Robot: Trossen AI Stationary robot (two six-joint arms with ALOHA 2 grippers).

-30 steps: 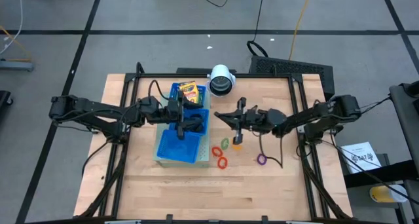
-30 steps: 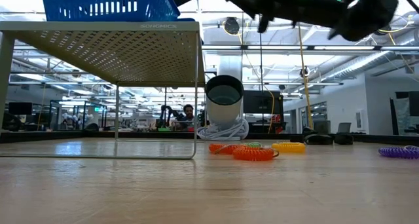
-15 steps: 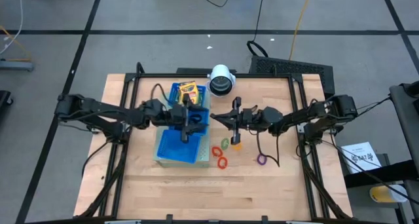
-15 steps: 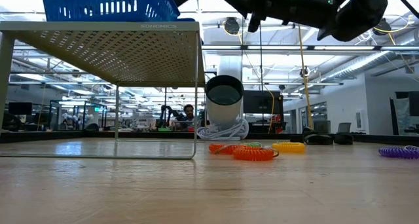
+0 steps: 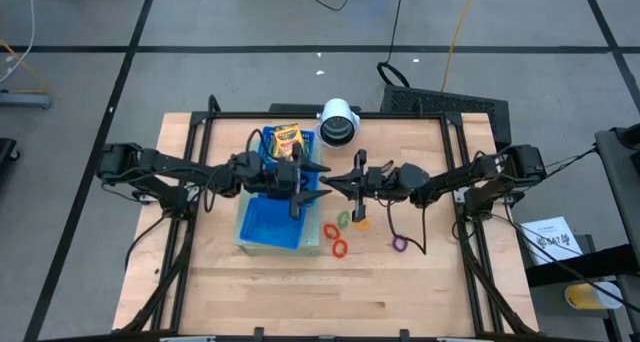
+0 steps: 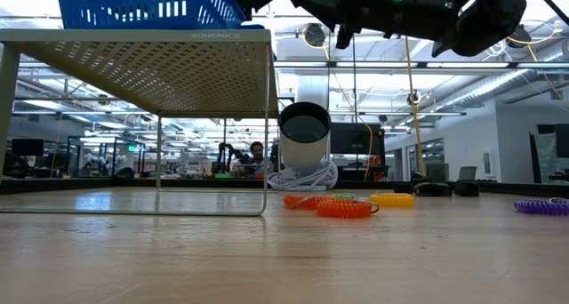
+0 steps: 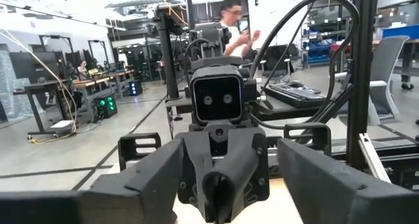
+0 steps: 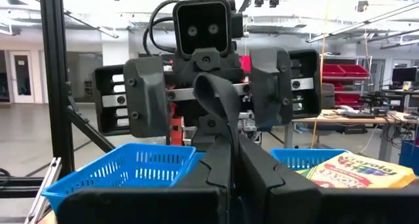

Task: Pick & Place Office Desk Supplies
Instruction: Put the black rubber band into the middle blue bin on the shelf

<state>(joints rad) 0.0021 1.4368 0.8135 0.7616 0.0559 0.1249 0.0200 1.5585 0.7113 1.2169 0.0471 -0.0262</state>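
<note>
My right gripper [image 5: 330, 185] is shut on a small black clip [image 8: 215, 96] and points at my left gripper [image 5: 311, 186] above the blue tray's right edge. My left gripper is open wide; its fingers [image 8: 145, 96] stand on either side of the clip without touching it. In the left wrist view the right gripper [image 7: 220, 185] faces me between my own spread fingers [image 7: 154, 178]. A yellow-and-green crayon box [image 5: 288, 137] lies in the tray's far compartment. Red [image 5: 337, 248], green [image 5: 344, 219], orange [image 5: 361, 222] and purple [image 5: 400, 244] rings lie flat on the table. My right gripper pinches the black clip between its two shut fingers [image 8: 258, 175], coming level from the table's right. The clip's curved end [image 8: 209, 86] sticks out past the fingertips toward my left gripper. It is lifted clear of the tray and table.
The blue tray [image 5: 262, 227] sits on a perforated raised stand [image 6: 160, 68] left of centre. A white cylinder with a dark centre [image 5: 338, 122] stands at the far edge. Bare wood lies along the near edge. A person [image 7: 232, 18] shows in the room behind.
My left gripper has moved from over the tray's middle toward the table's right, up to my right gripper, and now faces it. My right gripper has shifted slightly toward the table's left with the clip. The rings and the crayon box have stayed put.
</note>
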